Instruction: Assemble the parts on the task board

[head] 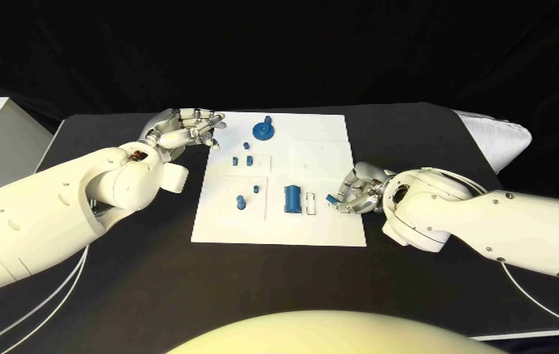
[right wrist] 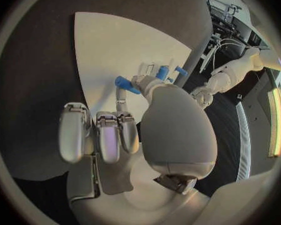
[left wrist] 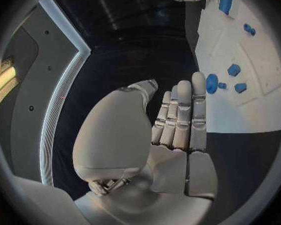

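The right hand (head: 363,189) moves above the right edge of the task board (head: 314,148), toward its near end. Its fingers (right wrist: 124,91) pinch a small blue part (right wrist: 127,83); in the head view that blue part shows at the fingertips, just over the board's right edge. The other fingers of this hand are curled in toward the palm. The right arm (head: 489,225) reaches in from the right across the black surface (head: 443,136).

The left hand (head: 187,132) hovers at the far left corner of the board, beside its left edge. Its fingers (left wrist: 185,110) lie straight and close together, holding nothing, with the thumb set apart from them. The left arm (head: 70,208) comes in from the left.

On the white board lie the remaining blue parts. A round piece with a knob (head: 266,131) sits near the far edge, left of the middle. Nearer and left of it is a tiny piece (head: 247,145), then a pair of small pieces (head: 241,161) side by side. Closer still come another small piece (head: 258,187) and a peg-like one (head: 241,202) near the left edge. A larger oblong blue block (head: 292,199) stands near the middle of the near half, with a small white piece (head: 311,203) just beside it on the right, between it and the right hand.
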Robot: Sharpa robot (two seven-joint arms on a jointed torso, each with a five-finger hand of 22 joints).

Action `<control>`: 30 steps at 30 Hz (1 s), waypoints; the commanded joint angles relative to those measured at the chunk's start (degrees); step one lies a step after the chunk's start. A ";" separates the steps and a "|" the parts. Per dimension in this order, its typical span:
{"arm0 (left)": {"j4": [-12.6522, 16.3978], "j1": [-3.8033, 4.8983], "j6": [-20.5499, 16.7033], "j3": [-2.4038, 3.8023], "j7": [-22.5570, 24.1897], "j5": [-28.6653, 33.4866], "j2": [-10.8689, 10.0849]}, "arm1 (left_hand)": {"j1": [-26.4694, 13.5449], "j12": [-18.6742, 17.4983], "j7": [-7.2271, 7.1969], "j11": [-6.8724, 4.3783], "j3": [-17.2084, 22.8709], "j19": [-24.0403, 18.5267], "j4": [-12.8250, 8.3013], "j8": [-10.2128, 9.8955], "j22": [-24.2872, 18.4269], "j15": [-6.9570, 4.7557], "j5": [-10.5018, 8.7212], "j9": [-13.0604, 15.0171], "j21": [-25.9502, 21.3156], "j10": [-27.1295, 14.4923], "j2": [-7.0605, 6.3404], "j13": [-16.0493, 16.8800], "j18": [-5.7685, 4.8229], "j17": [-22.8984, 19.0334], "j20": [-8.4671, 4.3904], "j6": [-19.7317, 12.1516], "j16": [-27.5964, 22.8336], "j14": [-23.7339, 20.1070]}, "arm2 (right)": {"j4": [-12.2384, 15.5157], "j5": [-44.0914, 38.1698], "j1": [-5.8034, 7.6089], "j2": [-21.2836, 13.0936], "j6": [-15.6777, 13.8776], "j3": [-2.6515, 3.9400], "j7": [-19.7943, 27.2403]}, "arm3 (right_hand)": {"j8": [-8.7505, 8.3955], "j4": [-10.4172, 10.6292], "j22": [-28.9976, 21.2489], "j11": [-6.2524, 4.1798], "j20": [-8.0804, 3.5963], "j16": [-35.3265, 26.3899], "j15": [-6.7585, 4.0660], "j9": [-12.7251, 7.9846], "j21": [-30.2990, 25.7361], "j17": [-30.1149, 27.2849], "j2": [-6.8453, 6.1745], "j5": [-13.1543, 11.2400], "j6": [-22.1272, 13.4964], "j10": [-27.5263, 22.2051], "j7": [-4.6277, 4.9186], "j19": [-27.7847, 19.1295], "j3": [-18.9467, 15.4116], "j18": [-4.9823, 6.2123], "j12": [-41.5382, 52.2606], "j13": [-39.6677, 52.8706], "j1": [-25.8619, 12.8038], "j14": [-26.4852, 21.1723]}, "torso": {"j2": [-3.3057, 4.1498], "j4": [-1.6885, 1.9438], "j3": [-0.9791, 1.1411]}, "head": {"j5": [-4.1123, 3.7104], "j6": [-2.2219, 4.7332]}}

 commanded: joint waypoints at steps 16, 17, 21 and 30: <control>0.38 -0.08 1.21 0.04 0.04 0.08 -0.11 | 0.14 0.44 0.90 0.00 -0.25 0.21 0.09 0.39 -0.11 0.12 0.15 -0.05 -0.42 -0.44 0.63 0.06 0.85 0.10 0.20 -0.37 -0.35 -0.23 | -2.21 2.00 -0.02 4.12 -1.47 -0.03 0.27 | 0.55 -2.97 7.13 -0.20 0.20 0.23 0.04 0.55 -0.01 15.08 0.24 0.91 0.85 5.69 -0.22 3.46 2.64 -0.32 1.14 14.77 -4.96 6.05 | -0.03 -0.02 0.07 | -0.03 -0.04; 0.38 -0.08 1.21 0.04 0.04 0.08 -0.11 | 0.14 0.44 0.90 0.00 -0.25 0.21 0.09 0.39 -0.11 0.12 0.15 -0.05 -0.42 -0.44 0.63 0.06 0.85 0.10 0.20 -0.37 -0.35 -0.23 | -2.48 2.26 -0.04 4.49 -1.56 -0.04 0.22 | 0.55 -2.81 7.13 -0.23 0.19 0.23 0.02 0.58 -0.03 15.08 0.39 0.47 0.89 5.79 -0.26 3.46 2.33 -0.31 1.33 14.88 -5.37 6.05 | -0.03 0.00 0.06 | -0.06 -0.05; 0.39 -0.08 1.24 0.04 0.01 0.08 -0.11 | 0.14 0.44 0.90 0.00 -0.25 0.21 0.09 0.39 -0.11 0.12 0.15 -0.05 -0.42 -0.44 0.63 0.06 0.85 0.10 0.20 -0.37 -0.35 -0.23 | -3.20 3.18 -0.14 5.66 -1.95 -0.07 0.23 | 0.53 -2.20 7.18 -0.33 0.13 0.23 -0.07 0.63 -0.04 15.08 1.04 -1.50 1.09 5.96 -0.38 3.49 1.43 -0.32 1.68 15.08 -6.60 6.05 | 0.00 0.03 0.05 | -0.13 -0.08; 0.45 -0.07 1.30 0.04 -0.08 0.08 -0.19 | 0.04 0.52 0.90 0.00 -0.26 0.24 0.09 0.44 -0.15 0.12 0.14 -0.06 -0.46 -0.48 0.68 0.05 0.85 0.10 0.21 -0.40 -0.35 -0.22 | -3.62 4.55 -0.21 6.67 -1.82 -0.08 0.82 | 0.51 -0.72 7.39 -0.43 0.11 0.23 -0.13 0.61 0.18 15.08 2.08 -3.21 1.60 5.97 -0.52 3.59 0.52 -0.37 1.70 15.10 -8.43 6.05 | 0.02 0.00 0.05 | -0.06 -0.21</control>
